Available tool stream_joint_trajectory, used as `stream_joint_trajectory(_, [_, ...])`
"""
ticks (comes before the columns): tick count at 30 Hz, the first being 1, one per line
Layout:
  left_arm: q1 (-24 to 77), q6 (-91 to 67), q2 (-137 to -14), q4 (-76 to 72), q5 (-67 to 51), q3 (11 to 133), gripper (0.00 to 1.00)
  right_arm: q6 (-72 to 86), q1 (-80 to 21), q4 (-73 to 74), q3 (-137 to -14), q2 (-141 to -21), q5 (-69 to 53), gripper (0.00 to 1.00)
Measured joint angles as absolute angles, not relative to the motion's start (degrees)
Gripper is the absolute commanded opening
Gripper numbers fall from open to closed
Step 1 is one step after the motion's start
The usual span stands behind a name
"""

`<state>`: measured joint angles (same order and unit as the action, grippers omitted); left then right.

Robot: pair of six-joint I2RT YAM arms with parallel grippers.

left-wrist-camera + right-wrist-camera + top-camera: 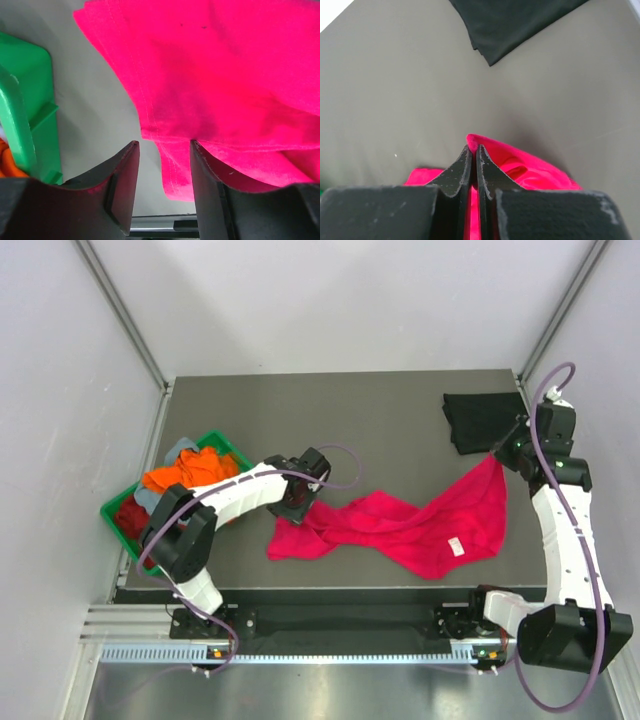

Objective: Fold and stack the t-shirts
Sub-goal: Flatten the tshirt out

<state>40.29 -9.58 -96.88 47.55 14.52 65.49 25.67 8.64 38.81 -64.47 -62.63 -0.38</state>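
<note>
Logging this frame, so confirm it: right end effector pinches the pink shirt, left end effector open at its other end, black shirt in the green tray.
Not quite. The black shirt lies on the table at the far right, not in the green tray; the top external view shows it. The rest holds.

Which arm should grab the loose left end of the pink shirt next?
Left, most likely. The left gripper hangs open over that end of the pink shirt, with the hem between its fingers. The right gripper is shut on the far corner, near the black shirt.
</note>
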Motion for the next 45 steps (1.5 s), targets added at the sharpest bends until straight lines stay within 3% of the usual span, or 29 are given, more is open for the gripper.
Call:
stream_joint_trajectory(16, [40.3,-8.7,-99.9,45.4,15.0,64.0,0.51,25.7,9.6,38.2,-64.1,-62.6,-3.4,0.00])
stream_joint_trajectory(31, [40.3,-8.4,-100.9,44.6,18.7,64.0,0.39,25.7,9.9,37.3,-63.3,-62.6,-4.3,0.00])
stream_joint_trajectory(45, [40.3,-8.4,-100.9,43.6,21.0,64.0,0.41,25.7,9.9,36.6,-62.5,-62.2,-4.6,0.00])
